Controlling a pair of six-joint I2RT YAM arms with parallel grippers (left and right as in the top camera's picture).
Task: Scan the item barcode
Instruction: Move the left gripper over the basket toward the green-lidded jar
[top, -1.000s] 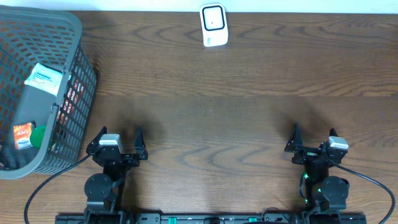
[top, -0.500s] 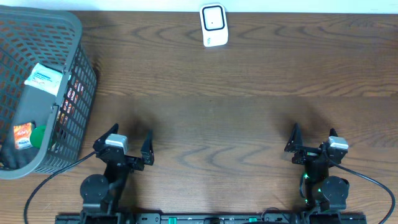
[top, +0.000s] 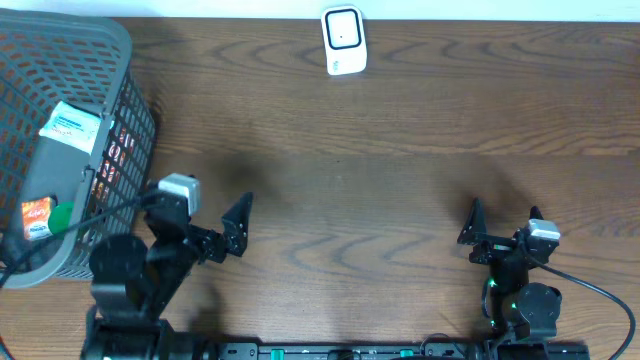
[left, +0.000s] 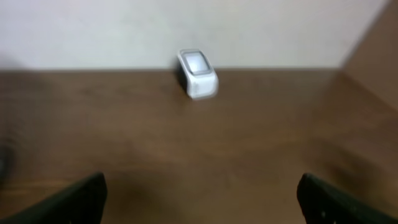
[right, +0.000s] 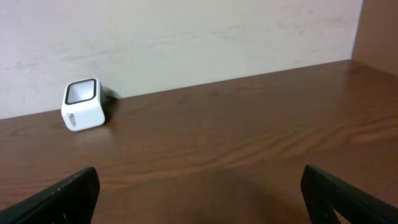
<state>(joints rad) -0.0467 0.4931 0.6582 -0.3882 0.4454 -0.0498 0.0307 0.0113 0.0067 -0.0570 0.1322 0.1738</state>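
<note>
1. Overhead view: I am looking down on the left gripper (top: 195, 212), hovering with its jaws spread wide and gripping nothing, the grey basket (top: 128, 60) lying just beside its outer jaw.
2. I am seeing the right gripper (top: 503, 222) sitting low at the near side of the table (top: 400, 150), its jaws equally wide and empty, well apart from everything else.
3. The goods for scanning are lying inside the basket, outboard of the left jaws: a white box (top: 70, 125), an orange packet (top: 37, 215) and something green (top: 63, 217) just beside it. I cannot tell which one is meant, nor which way any barcode is facing.
4. The white scanner (top: 343, 40) is standing far ahead of both pairs of jaws at the back of the table, and it is showing between the fingertips in the left wrist view and above the left fingertip in the right one.
5. I am judging this to be the opening step, with nothing picked and nothing presented to the scanner.
6. As I am reading it, the next move is calling for the left arm to reach over the basket rim and bring its open jaws down around one item. It would then be closing, lifting clear of the mesh wall and carrying the item forward with its barcode facing the scanner window.
</note>
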